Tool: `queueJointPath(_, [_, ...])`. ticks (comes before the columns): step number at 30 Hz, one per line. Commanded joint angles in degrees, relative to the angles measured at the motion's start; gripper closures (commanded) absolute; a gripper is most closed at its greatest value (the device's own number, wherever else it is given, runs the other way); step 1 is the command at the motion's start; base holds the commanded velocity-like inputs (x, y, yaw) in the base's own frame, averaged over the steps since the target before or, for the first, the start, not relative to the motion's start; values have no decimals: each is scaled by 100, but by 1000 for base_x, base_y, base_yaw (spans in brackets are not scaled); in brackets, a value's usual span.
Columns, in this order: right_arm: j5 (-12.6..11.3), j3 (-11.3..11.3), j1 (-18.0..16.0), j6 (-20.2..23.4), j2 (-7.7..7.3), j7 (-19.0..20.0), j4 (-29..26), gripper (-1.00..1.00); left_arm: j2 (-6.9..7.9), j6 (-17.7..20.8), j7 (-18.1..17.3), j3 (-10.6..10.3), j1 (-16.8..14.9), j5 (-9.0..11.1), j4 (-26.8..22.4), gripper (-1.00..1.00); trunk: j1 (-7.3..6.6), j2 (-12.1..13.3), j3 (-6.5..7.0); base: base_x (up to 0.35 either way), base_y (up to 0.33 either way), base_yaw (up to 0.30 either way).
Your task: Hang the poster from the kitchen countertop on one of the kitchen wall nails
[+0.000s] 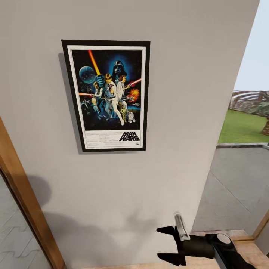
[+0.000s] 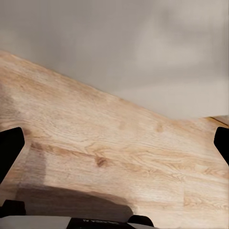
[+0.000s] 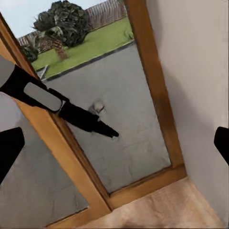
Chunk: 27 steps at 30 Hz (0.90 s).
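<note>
On wall (image 1: 194,56): poster (image 1: 108,95) hanging, logo reads "STAR WARS".

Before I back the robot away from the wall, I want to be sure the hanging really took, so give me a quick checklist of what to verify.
1. Poster up on the grey wall, free of both claws: ok.
2. Poster hanging straight: cannot tell; the head view looks at it at a slant.
3. Nail bearing the frame: cannot tell; it would sit hidden behind the poster.
4. Right claw open and holding nothing, low beside the wall: ok.
5. Left claw open and holding nothing, over the wood floor: ok.
6. Room behind the robot for backing off: cannot tell; the views face the wall, floor and glass door.
</note>
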Motion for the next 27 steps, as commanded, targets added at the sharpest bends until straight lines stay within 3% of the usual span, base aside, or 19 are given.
queueJointPath(1, [-31,-115,45,-172,-13,-44,545,-100,-1,0,-19,-8,-2,29,7,-100,2,-4,-2,0,0,0])
queueJointPath(4, [-15,-327,101,-855,-27,-325,1989,-100,-4,4,-18,-11,-2,28,7,-100,2,-4,-2,0,0,0])
queueJointPath(5, [-13,-347,107,-986,-28,-414,2238,-100,-4,5,-17,-13,-2,27,7,-100,2,-4,-2,0,0,0])
queueJointPath(6, [-10,-382,118,-1295,-31,-725,2867,-100,-5,7,-14,-15,-2,24,7,-100,2,-4,-2,0,0,0])
queueJointPath(9, [-8,-396,123,-1461,-33,-1060,3366,-100,-5,10,-13,-16,-2,22,7,-100,2,-4,-2,0,0,0])
queueJointPath(10, [-7,-401,126,-1546,-34,-1375,3776,-100,-7,14,-8,-16,-2,21,7,-100,2,-4,-2,0,0,0])
queueJointPath(16, [-12,-406,128,-1614,-31,-2024,4632,-100,-12,23,14,-24,-2,17,7,-100,2,-4,-2,0,0,0])
queueJointPath(17, [-14,-412,129,-1615,-26,-2611,4854,-100,-14,21,38,-25,-2,13,7,-100,2,-4,-2,0,0,0])
queueJointPath(20, [-21,-410,129,-1613,-22,-3006,4915,-100,-14,12,62,-31,-2,12,7,-100,2,-4,-2,0,0,0])
queueJointPath(21, [-23,-407,129,-1616,3,-3984,4940,-100,-22,-19,113,-33,0,11,7,-100,2,-4,-1,0,0,0])
queueJointPath(22, [-27,-409,129,-1614,18,-4319,4945,-100,-22,-26,184,-34,-1,11,7,-100,2,-4,1,0,0,0])
queueJointPath(26, [-37,-415,129,-1618,44,-5100,4952,-100,-44,-35,632,-42,-2,11,7,-100,2,-4,28,0,0,0])
queueJointPath(27, [-36,-415,129,-1620,46,-5108,4952,-100,-45,-35,637,-43,-2,11,7,-100,2,-4,37,0,0,0])
